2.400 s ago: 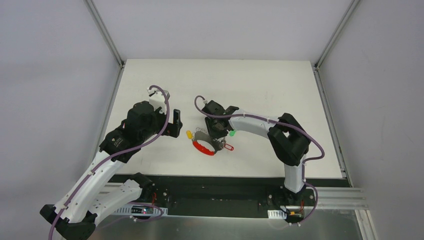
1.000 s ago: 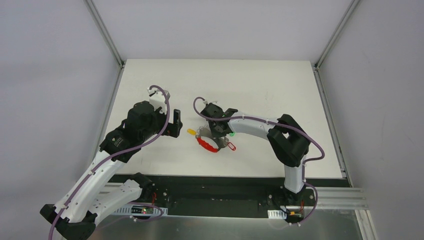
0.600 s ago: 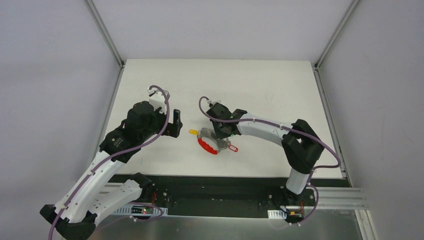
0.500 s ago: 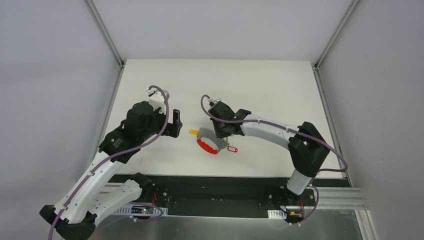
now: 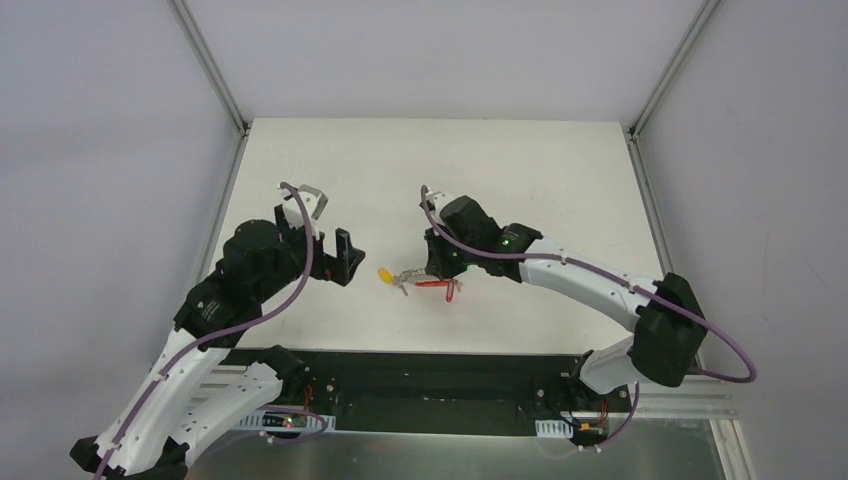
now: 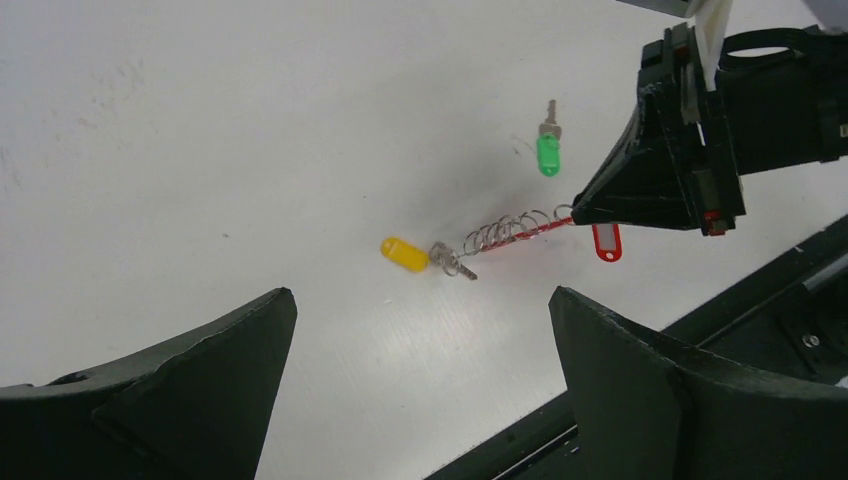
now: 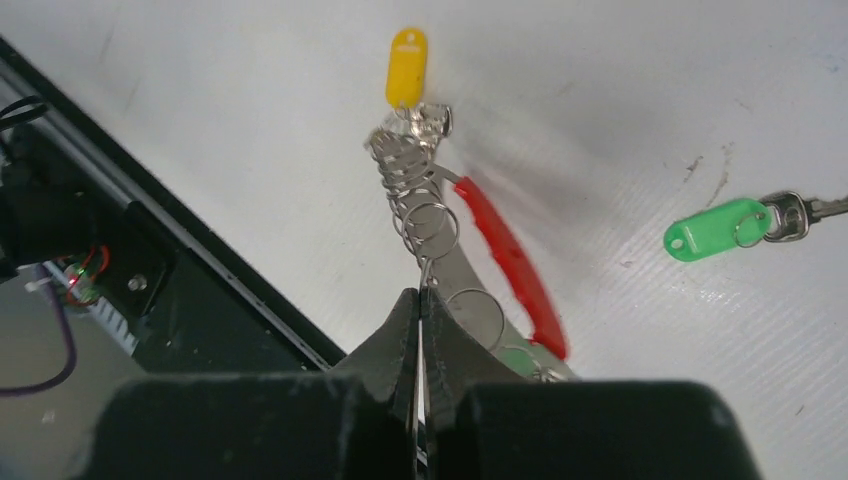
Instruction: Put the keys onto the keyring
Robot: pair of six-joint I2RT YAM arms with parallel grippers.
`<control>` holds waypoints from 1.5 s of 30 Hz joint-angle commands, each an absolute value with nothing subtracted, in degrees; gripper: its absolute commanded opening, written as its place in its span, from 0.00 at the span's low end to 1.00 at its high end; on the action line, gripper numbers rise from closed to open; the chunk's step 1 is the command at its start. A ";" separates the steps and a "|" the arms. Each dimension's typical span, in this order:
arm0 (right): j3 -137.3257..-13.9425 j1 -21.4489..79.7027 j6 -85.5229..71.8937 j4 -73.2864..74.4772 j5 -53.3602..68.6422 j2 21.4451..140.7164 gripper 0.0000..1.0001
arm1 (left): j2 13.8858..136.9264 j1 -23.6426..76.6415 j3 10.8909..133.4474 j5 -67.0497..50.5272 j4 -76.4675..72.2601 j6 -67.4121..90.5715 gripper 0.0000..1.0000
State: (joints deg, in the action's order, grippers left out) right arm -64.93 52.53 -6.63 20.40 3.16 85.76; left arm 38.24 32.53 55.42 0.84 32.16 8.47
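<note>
Two grippers, one loaded. The right gripper (image 7: pixel 420 296) is clamped tight, its fingers pressed together on the keyring (image 7: pixel 508 258). That is one oval loop, part grey metal and part bright red plastic, seen close to edge-on. One row of small silver wire rings (image 7: pixel 415 185) runs out from the fingertips along the loop. They are bunched and overlapping, so there is no firm count. Three coloured plastic tags are in view, with silver key metal visible on two. The yellow-tagged key (image 7: pixel 405 65) sits at the far end of the ring row, touching the last rings; can't tell if it is threaded on. One red tag (image 6: pixel 606 241) shows just below the right gripper's tip in the left wrist view, its key not visible. The green-tagged key (image 7: pixel 720 230) lies flat on the white table (image 5: pixel 520 170), off to one side and apart from the loop, with one small ring through its tag. The left gripper (image 6: pixel 418 295) is spread wide and carries nothing. It sits left of the keyring and apart from it, facing the yellow end.
</note>
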 commanded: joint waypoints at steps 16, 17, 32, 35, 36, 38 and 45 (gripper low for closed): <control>-70.67 52.51 -3.22 22.86 28.42 69.02 0.00 | 36.15 32.21 61.60 -33.31 27.59 8.31 1.00; -70.93 52.55 -3.27 23.12 29.00 68.47 0.00 | 36.23 32.25 61.68 -34.39 27.19 8.78 1.00; -70.40 53.53 -6.22 16.39 33.47 60.54 0.00 | 35.82 32.26 59.66 -45.35 14.16 20.36 0.83; -71.54 54.18 -6.38 15.15 34.90 60.49 0.00 | 35.64 32.27 58.76 -46.40 10.18 23.19 0.80; -71.97 54.42 -6.41 14.80 35.27 60.59 0.00 | 35.67 32.26 58.48 -46.66 9.04 24.06 0.79; -73.20 54.95 -6.33 14.15 35.71 60.63 0.00 | 35.63 32.26 57.97 -47.56 5.83 26.22 0.77; -74.73 56.61 -4.95 11.81 34.58 59.15 0.00 | 36.75 32.26 56.36 -50.46 -3.28 32.24 0.50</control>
